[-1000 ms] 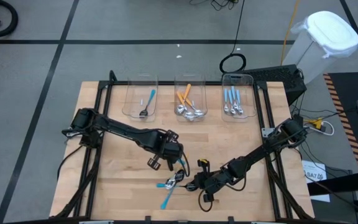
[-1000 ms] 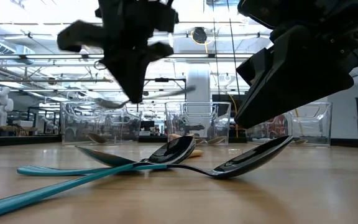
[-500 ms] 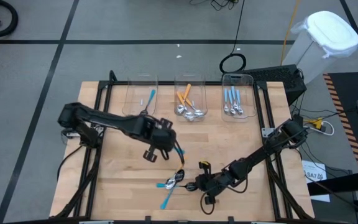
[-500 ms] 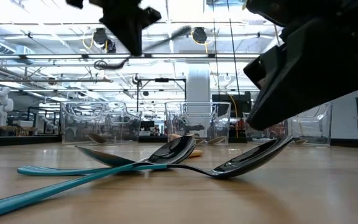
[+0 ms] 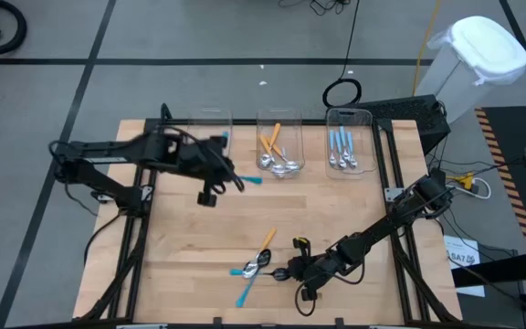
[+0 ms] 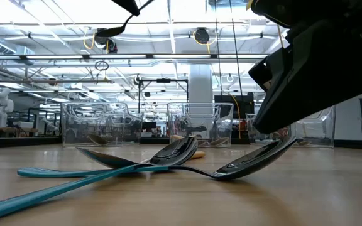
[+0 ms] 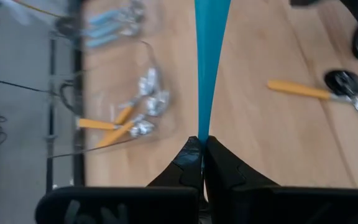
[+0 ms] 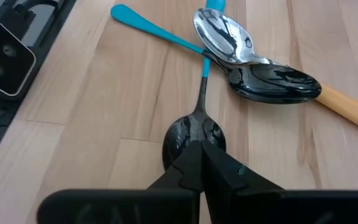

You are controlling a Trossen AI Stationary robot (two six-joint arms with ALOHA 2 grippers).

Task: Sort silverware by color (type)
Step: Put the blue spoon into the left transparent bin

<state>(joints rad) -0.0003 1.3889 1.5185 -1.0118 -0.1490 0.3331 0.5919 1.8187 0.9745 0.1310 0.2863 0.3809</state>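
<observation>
Carrying a teal-handled spoon [image 5: 249, 181] pinched by its bowl end, the left gripper [image 5: 229, 177] hangs above the table's [image 5: 354, 215] far half, just short of the three clear bins along the far edge. Its fingers are closed tight on the spoon, with the teal handle sticking out ahead of them in the left wrist view [image 7: 209, 68].

The left bin [image 5: 206, 146] already holds one teal spoon [image 5: 217, 153]. The middle bin [image 5: 279, 144] has orange-handled spoons [image 5: 269, 142] with silver bowls, and the right bin [image 5: 348, 142] has light-blue-handled spoons [image 5: 340, 143]. So the step in hand looks like delivery of this teal spoon to the left bin.

The right gripper [image 5: 292, 271] sits low near the table's near edge with its jaws shut; in the right wrist view its tips rest at the black bowl of another spoon [image 8: 193, 134], though I cannot tell whether it grips it. Just beside it lies the remaining pile: a teal spoon [image 5: 246, 291], an orange-handled spoon [image 5: 266, 242] and a crossed silver bowl [image 8: 222, 34], touching one another.

Next, I judge, the left gripper needs to swing over the left bin's opening, lower the handle inside the walls and only then release, since the spoon's length could catch the rim.
</observation>
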